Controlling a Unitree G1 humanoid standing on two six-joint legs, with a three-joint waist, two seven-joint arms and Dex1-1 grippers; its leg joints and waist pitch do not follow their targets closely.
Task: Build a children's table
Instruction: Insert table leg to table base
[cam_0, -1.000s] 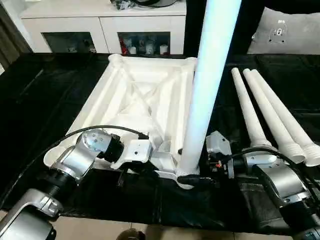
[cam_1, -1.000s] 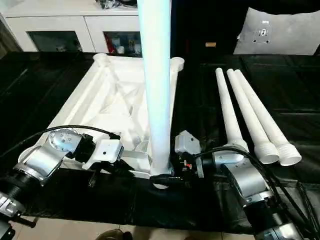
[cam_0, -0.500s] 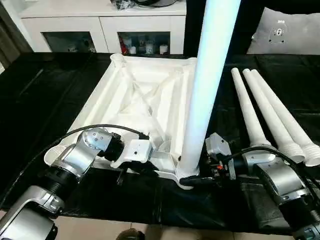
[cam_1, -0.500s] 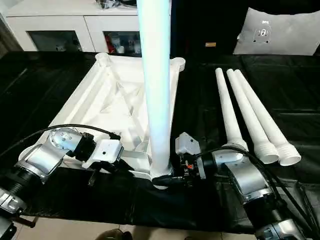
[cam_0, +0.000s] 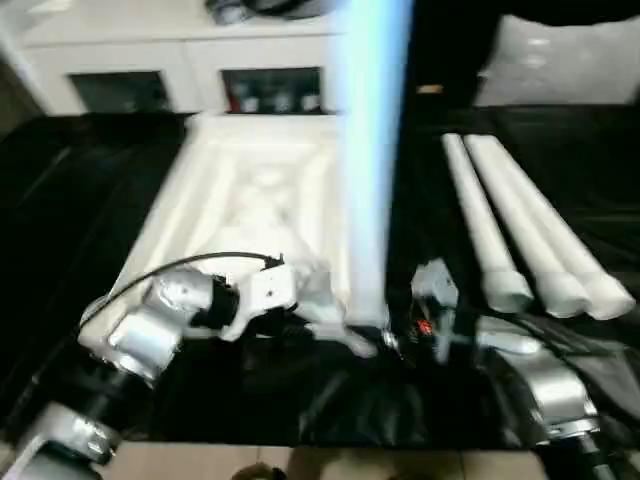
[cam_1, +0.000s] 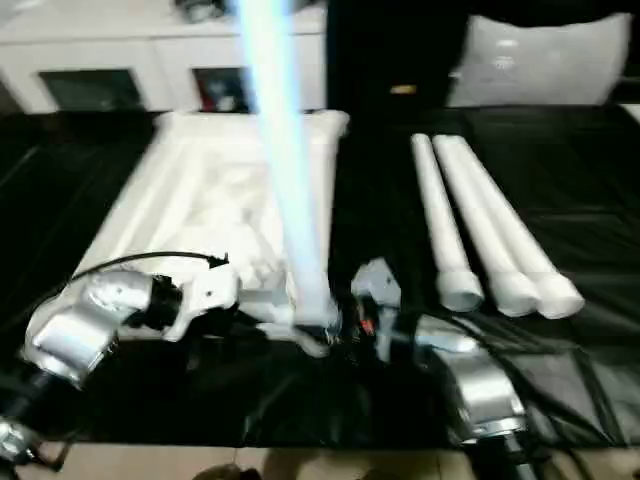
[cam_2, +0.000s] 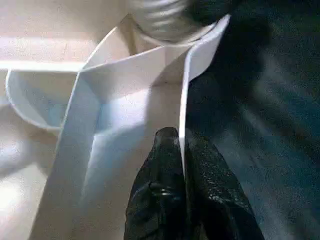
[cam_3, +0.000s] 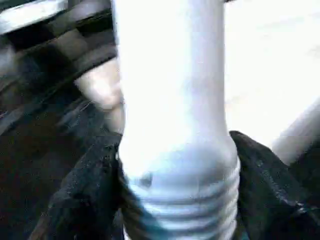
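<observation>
Upright leg clasped at its threaded base by right gripper; left gripper pinched on top's near rim.

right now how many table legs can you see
4. One leg stands upright at the near right corner of the upturned table top, with the right gripper around its threaded end. Three loose legs lie side by side on the black cover to the right.

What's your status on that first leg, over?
Left hand pinching tabletop rim. Right hand gripping upright leg at its threaded end, by the near corner. Three legs lying aside. Nothing in the way.
</observation>
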